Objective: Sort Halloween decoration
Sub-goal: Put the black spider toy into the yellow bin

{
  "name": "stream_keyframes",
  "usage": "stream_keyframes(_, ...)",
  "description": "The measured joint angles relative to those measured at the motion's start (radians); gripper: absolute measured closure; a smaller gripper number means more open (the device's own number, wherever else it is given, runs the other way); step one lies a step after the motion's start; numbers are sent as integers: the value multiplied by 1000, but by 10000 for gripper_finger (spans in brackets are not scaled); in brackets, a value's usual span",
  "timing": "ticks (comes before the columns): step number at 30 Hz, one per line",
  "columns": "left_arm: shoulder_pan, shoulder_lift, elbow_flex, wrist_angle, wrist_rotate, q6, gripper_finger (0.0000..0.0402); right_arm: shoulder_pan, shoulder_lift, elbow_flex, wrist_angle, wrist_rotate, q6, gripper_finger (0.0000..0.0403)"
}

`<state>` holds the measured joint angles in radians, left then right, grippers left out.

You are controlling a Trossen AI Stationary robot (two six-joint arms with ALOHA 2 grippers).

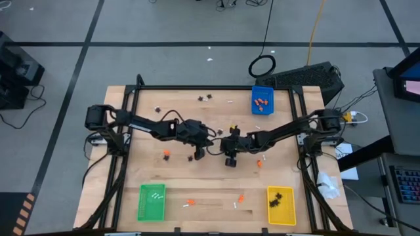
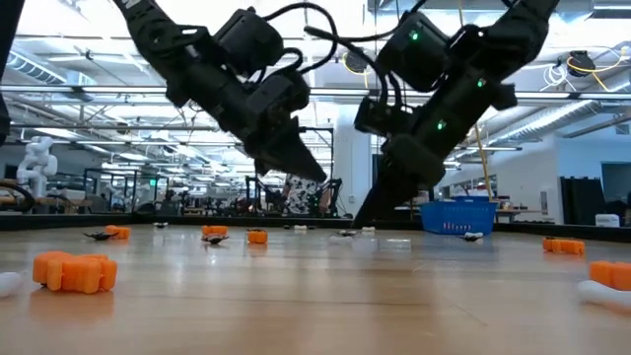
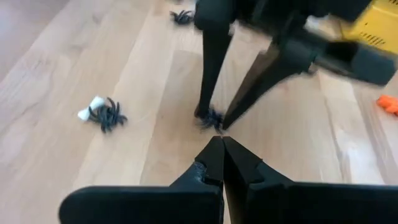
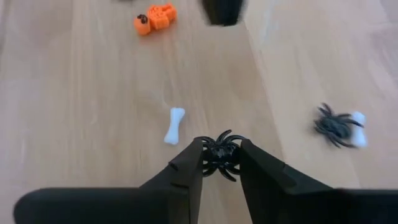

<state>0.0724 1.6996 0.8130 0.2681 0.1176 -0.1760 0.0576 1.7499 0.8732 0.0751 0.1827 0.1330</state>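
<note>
The right gripper (image 4: 221, 157) stood tips-down at mid-table, its narrowed fingers bracketing a black spider (image 4: 222, 153). The left gripper (image 3: 222, 149), fingers pressed together and empty, hovered just beside it.

Overhead looks straight down; low looks level across table (image 2: 315, 296); wrists close, sharing black spider (image 4: 221, 152).

Black spider (image 4: 221, 153) flat on counter centre, between right end effector (image 4: 221, 163) tips; white bone (image 4: 175, 124) just beside it; 2nd spider w/ bone (image 4: 339, 126) nearby; orange lumps (image 1: 191, 202) nr front edge; spiders (image 1: 205, 98) nr back edge.
</note>
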Motion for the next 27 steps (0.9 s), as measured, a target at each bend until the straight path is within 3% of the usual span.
stream_keyframes(9, -40, 0, -93, 222, -29, -53, 401, 58, -141, 2, -168, -7, 91, 319)
stream_keyframes(14, -60, 0, -109, 248, -42, -73, 402, 133, -240, 3, -332, -84, 214, 319)
stream_keyframes(22, -80, 0, -109, 262, -66, -54, 401, 367, -388, 3, -585, -166, 520, 319)
stream_keyframes(27, -90, 0, -108, 304, -69, -54, 402, 558, -452, 4, -635, -188, 784, 319)
